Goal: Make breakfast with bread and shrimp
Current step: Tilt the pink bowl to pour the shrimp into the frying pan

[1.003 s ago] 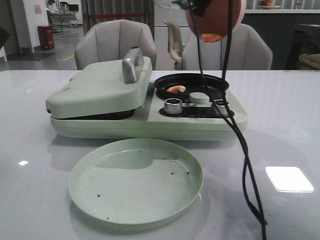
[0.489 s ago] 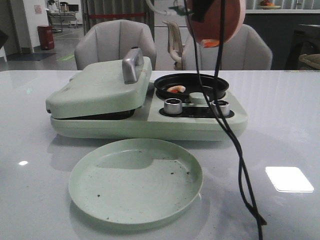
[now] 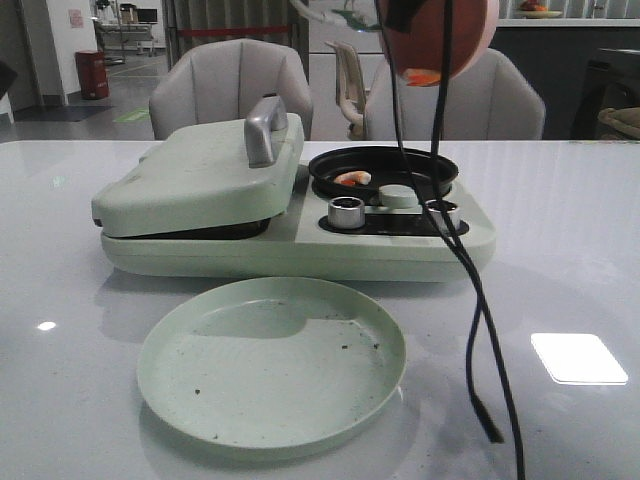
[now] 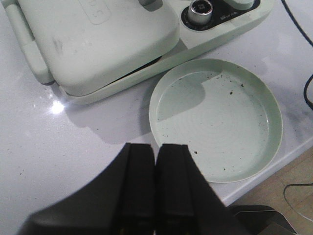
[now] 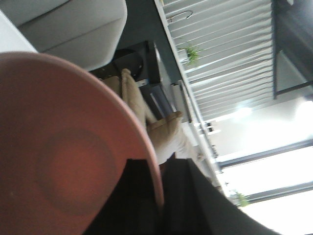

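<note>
Right jaws clamping pink plate (image 5: 63, 161) edge, left jaws closed, shrimp (image 3: 352, 179) lying crosswise in pan (image 3: 420, 165)

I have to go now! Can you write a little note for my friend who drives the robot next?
Left gripper: fingers shut, empty, above the table beside the round pale-green plate.
Right gripper: raised high, fingers shut on the rim of a round pink plate, tilted on edge.
Small orange-pink shrimp: one lies in the black round pan of the pale-green breakfast maker.
Bread: not visible; the maker's lid is down.
Left: nothing is on the green plate yet.
</note>
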You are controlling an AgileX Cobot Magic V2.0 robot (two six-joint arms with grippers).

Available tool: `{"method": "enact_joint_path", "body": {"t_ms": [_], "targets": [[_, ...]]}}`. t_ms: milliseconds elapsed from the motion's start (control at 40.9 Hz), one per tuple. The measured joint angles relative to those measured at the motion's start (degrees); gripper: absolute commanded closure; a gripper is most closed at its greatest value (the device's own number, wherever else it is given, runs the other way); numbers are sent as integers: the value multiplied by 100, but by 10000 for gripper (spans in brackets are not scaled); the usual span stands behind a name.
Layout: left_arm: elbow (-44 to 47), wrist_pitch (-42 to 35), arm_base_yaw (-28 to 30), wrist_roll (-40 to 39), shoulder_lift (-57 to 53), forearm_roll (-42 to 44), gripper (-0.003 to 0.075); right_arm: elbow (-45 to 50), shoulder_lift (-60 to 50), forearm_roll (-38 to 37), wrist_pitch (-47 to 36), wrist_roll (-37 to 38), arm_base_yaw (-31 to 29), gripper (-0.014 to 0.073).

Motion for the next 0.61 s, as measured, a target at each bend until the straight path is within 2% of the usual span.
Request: {"method": "enact_joint_path", "body": {"t_ms": [73, 196, 343, 489, 612], "targets": [[0, 0, 0, 0, 0, 0, 619, 57, 14, 459, -126, 39, 0, 550], [0, 77, 0, 0, 0, 0, 619, 151, 239, 567, -115, 28, 10, 550], [0, 180, 0, 0, 0, 0, 619, 186, 361, 330, -79, 28, 36, 550], [0, 198, 0, 0, 0, 0, 619, 186, 350, -267, 129, 28, 36, 550], [0, 198, 0, 0, 0, 0, 619, 54, 300, -459, 205, -233, 72, 550]]}}
